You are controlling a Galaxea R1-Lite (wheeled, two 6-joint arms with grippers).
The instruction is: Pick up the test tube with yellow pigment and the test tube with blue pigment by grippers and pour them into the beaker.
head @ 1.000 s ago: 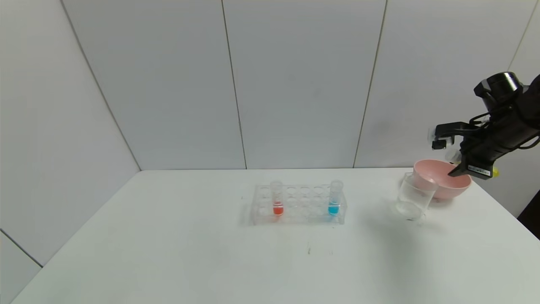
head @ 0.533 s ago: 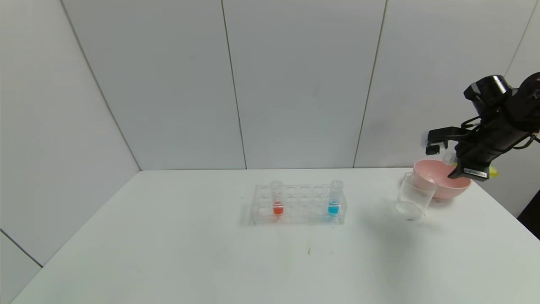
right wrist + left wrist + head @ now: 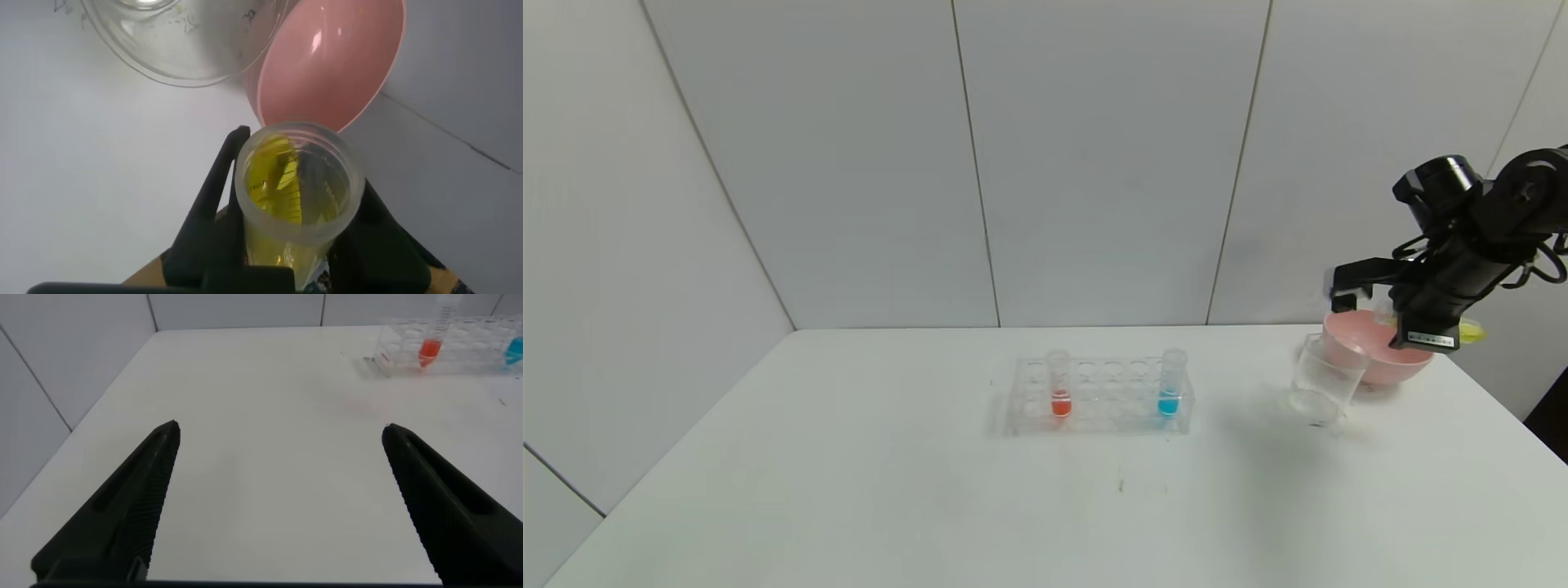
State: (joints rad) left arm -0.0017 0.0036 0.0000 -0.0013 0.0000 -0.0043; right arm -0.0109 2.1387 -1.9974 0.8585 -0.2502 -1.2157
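My right gripper (image 3: 1401, 314) is shut on the test tube with yellow pigment (image 3: 298, 188), held tilted over the pink bowl, just right of the beaker (image 3: 1323, 377). In the head view only the tube's yellow end (image 3: 1470, 331) shows behind the hand. In the right wrist view the tube's open mouth points toward the beaker (image 3: 180, 37). The test tube with blue pigment (image 3: 1170, 385) stands upright in the right end of the clear rack (image 3: 1103, 395). My left gripper (image 3: 282, 502) is open and empty, low over the table to the left of the rack; it is out of the head view.
A red-liquid tube (image 3: 1059, 385) stands in the rack's left part. The pink bowl (image 3: 1376, 347) sits behind the beaker near the table's right edge, and also shows in the right wrist view (image 3: 335, 57). Grey wall panels stand behind the table.
My right gripper has turned a little with the yellow tube, staying about in place. The rack, beaker and bowl have not moved.
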